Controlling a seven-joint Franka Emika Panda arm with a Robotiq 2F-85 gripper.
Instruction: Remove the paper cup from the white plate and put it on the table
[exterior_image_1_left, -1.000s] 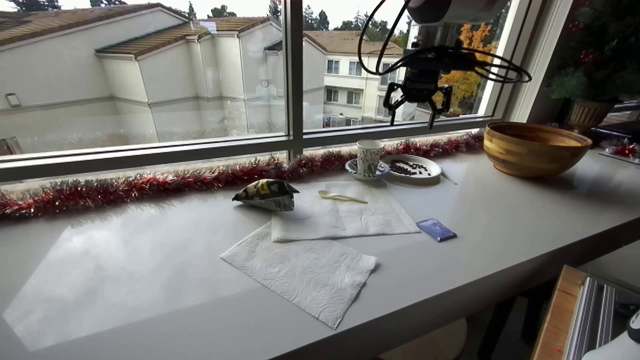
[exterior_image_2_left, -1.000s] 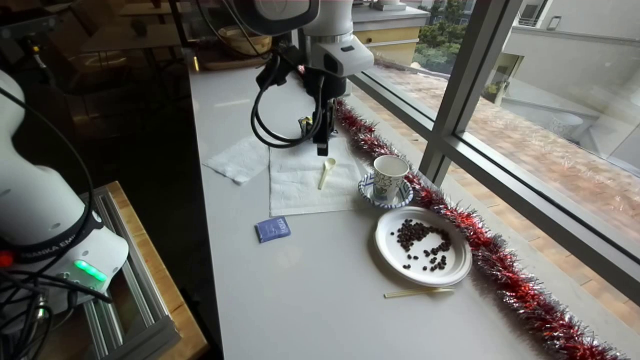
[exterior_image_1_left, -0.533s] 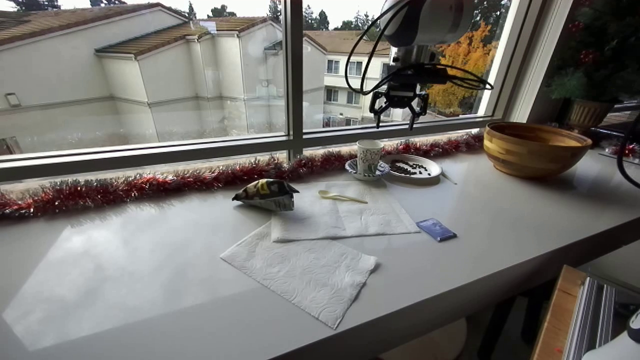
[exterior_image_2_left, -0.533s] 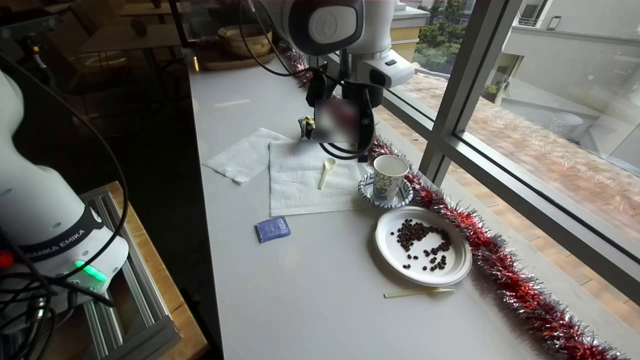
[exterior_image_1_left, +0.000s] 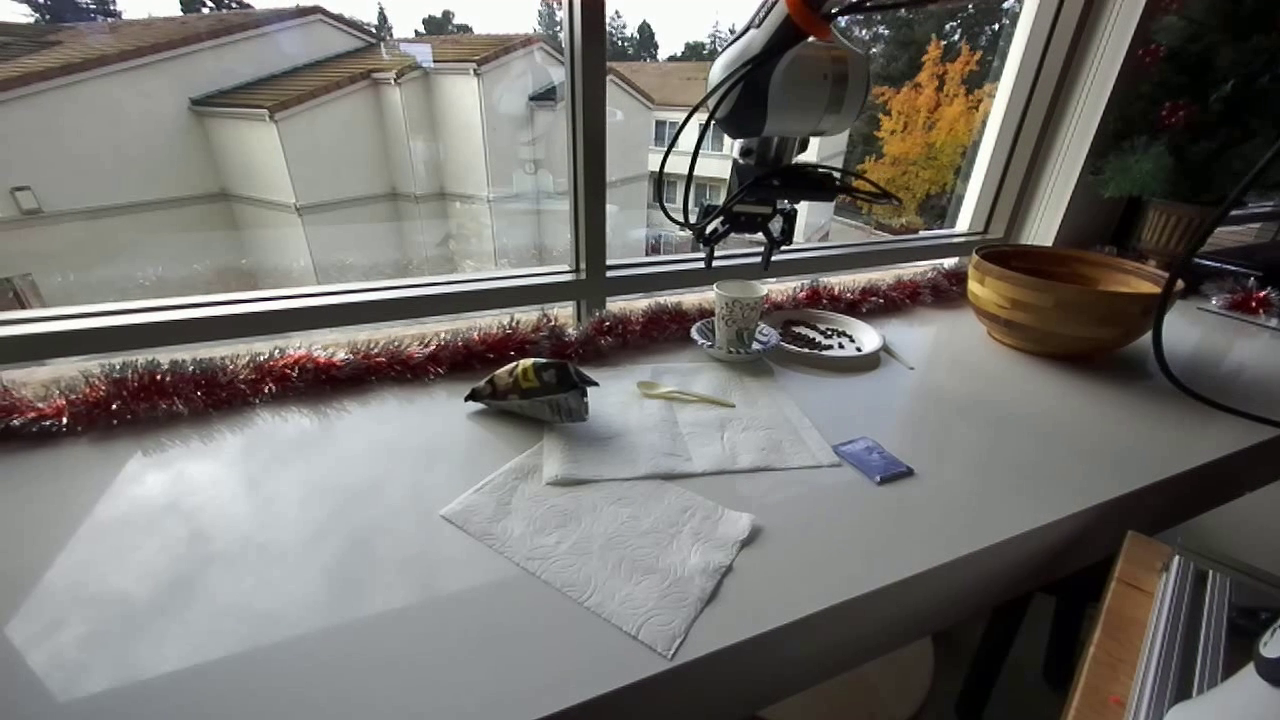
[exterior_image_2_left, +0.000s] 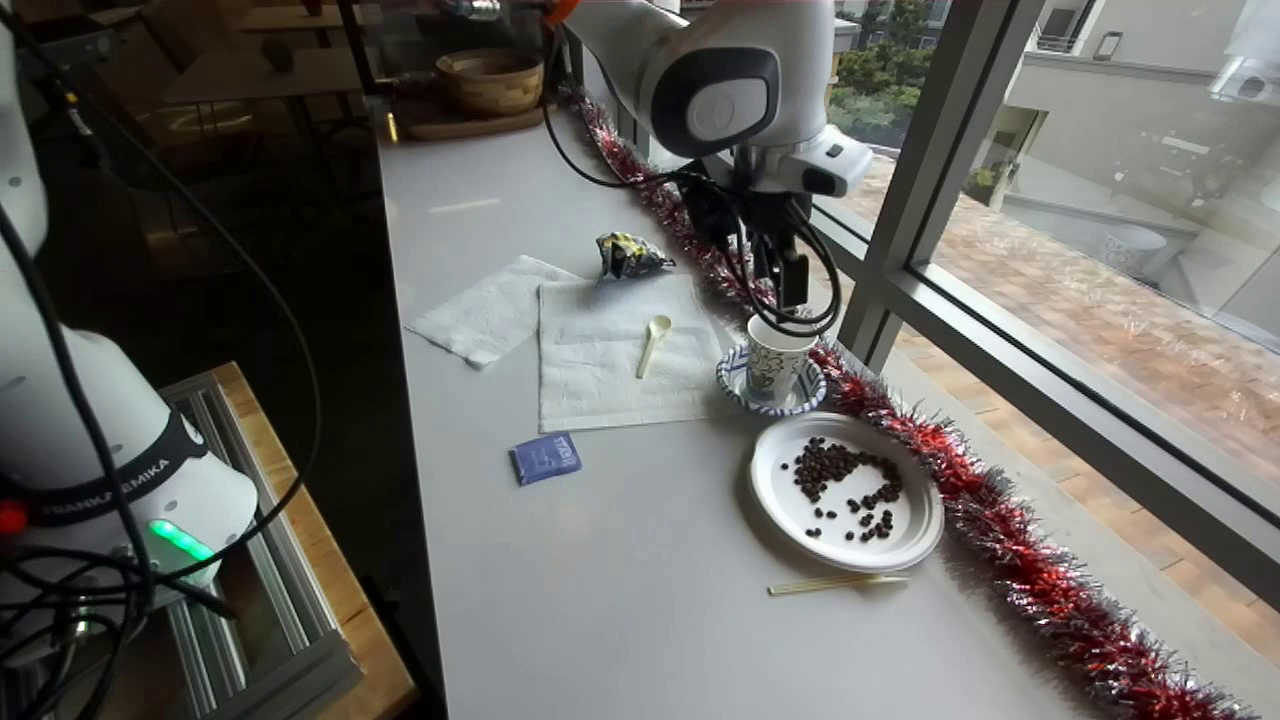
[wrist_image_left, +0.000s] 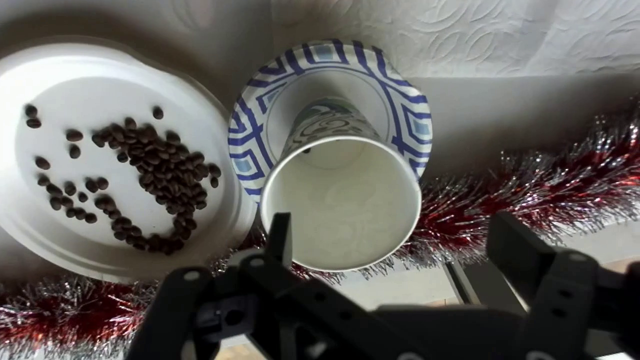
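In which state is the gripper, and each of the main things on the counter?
Gripper: open, holding nothing.
Paper cup: upright, lidless.
Patterned plate: facing up, cup standing on it.
Larger white plate: facing up, holding dark beans.
Dark bag: crumpled; sealed or open, unclear.
Napkins: spread flat, overlapping.
Spoon: lying on a napkin.
Blue packet: lying flat.
Wooden bowl: upright; inside not fully visible.

**Bright glare, murky background**

Daylight floods through the window (exterior_image_1_left: 588, 190), throwing hazy glare on the table (exterior_image_1_left: 230, 540). The background room (exterior_image_2_left: 250, 240) is nearly black in an exterior view. Wrist view: gripper fingers (wrist_image_left: 520, 252) look kinda soft.
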